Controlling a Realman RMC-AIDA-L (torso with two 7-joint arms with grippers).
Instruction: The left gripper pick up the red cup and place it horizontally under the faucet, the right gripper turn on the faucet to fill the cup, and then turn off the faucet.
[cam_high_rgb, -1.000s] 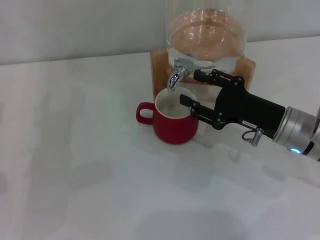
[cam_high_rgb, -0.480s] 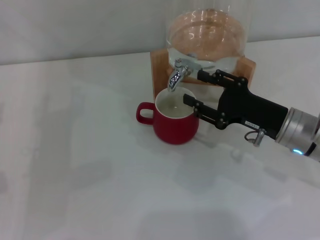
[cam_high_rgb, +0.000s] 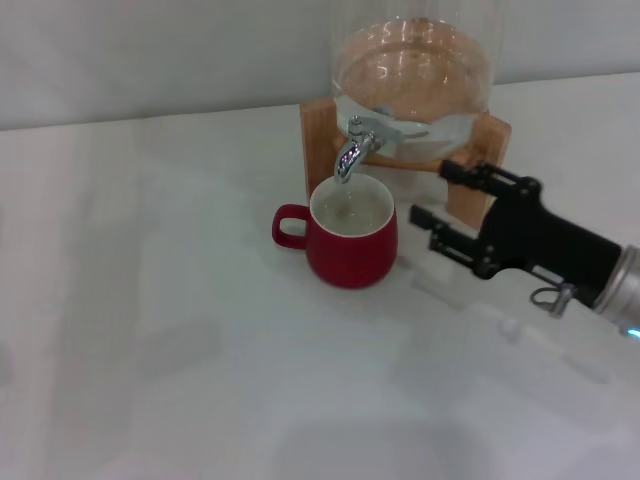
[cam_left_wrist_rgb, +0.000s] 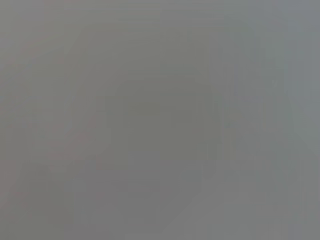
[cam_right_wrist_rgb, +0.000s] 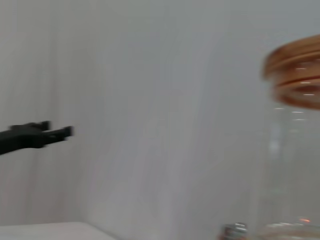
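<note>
directly below the faucet spout stands the red cup, upright on the white table, its rim just beneath the spout tip without touching it. the cup holds a shallow pool of clear liquid over its white inside. the cup is squat and rounded, dark red outside, with a small loop handle pointing away from the right gripper. behind the cup, the faucet projects from the base of a large glass jar, which holds clear liquid and rests in a wooden stand. the faucet is chrome, with a down-curved spout and a lever on top. beside the cup, on the side opposite the handle, the right gripper hangs clear of both cup and faucet; its two black jaws stand apart with a wide gap and hold nothing. the right wrist view shows the jar's wooden lid and the left gripper's two black fingers. the left wrist view shows plain grey only; the left gripper appears only in the right wrist view.
</note>
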